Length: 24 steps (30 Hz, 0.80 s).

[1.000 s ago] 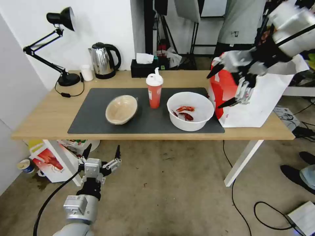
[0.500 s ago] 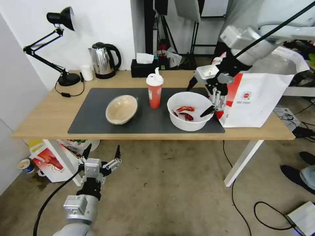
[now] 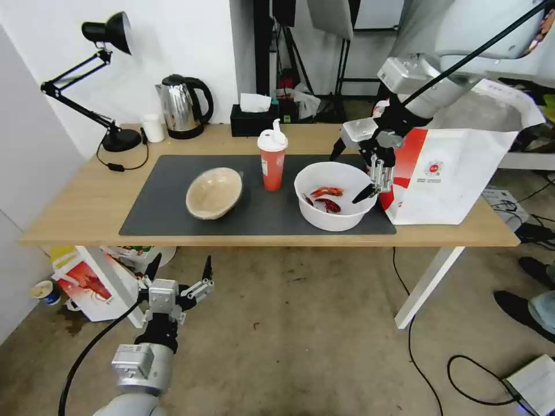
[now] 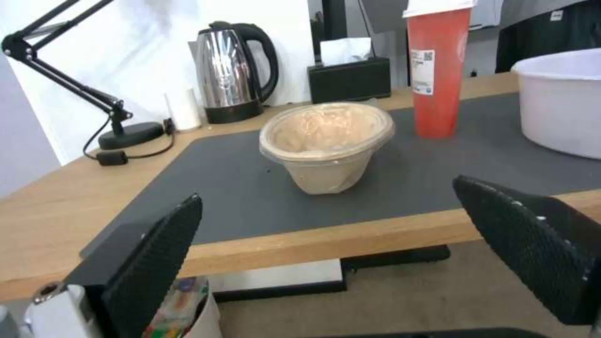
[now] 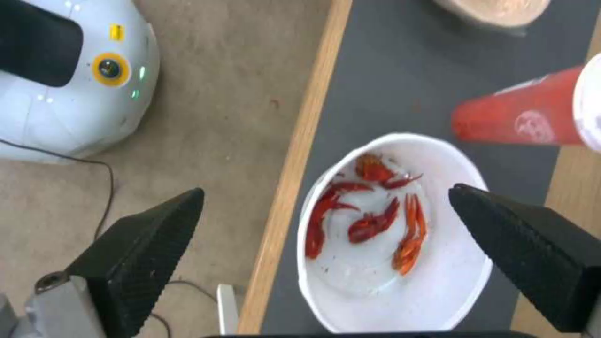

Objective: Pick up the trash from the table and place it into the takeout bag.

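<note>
On the dark mat of the table (image 3: 81,202) stand a tan paper bowl (image 3: 213,193) (image 4: 326,143), a tall red cup with white lid (image 3: 272,156) (image 4: 436,70) (image 5: 523,122), and a wide white bowl with red crayfish shells (image 3: 335,195) (image 5: 391,234) (image 4: 560,101). The white takeout bag with a red side (image 3: 457,173) stands at the table's right end. My right gripper (image 3: 348,177) (image 5: 326,234) hangs open just above the white bowl's right rim. My left gripper (image 3: 179,269) (image 4: 326,244) is open, low in front of the table, below its front edge.
A black desk lamp (image 3: 107,69), a small white cup (image 3: 153,127), a steel kettle (image 3: 182,107) and a black tissue box (image 3: 252,118) line the table's back edge. A smaller crayfish-printed bag (image 3: 87,286) sits on the floor under the left end. Cables lie at right.
My right gripper swung left from in front of the takeout bag to above the white bowl, then edged slightly higher. The left arm has stayed still.
</note>
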Tool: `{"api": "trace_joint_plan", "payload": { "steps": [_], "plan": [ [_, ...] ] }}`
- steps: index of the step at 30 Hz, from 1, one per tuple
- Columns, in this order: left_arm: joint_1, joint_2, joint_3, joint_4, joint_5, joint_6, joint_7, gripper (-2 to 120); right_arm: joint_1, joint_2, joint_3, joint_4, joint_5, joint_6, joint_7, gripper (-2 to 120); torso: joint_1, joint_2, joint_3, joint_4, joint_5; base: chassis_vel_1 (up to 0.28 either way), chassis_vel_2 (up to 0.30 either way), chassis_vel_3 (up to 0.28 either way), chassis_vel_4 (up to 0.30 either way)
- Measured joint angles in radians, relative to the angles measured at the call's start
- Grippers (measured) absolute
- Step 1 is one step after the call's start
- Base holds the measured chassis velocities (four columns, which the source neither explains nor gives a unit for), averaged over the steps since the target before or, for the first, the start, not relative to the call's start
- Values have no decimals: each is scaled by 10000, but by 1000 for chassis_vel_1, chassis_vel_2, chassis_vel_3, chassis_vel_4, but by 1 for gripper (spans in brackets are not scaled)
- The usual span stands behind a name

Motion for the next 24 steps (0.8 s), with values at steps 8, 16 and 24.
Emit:
{"api": "trace_joint_plan", "payload": {
  "steps": [8,16,24],
  "plan": [
    [0,0,0,0,0,0,0,100,8,-89,-316,-160,-13,-27,-110,100,0,0,0,0,4,0,0,0,0],
    [0,0,0,0,0,0,0,100,24,-111,-475,-205,298,-240,-400,100,1,0,0,1,4,0,0,0,0],
    [0,0,0,0,0,0,0,100,435,-178,-832,-112,627,-364,-640,100,0,0,0,0,2,0,0,0,0]
  ]
}}
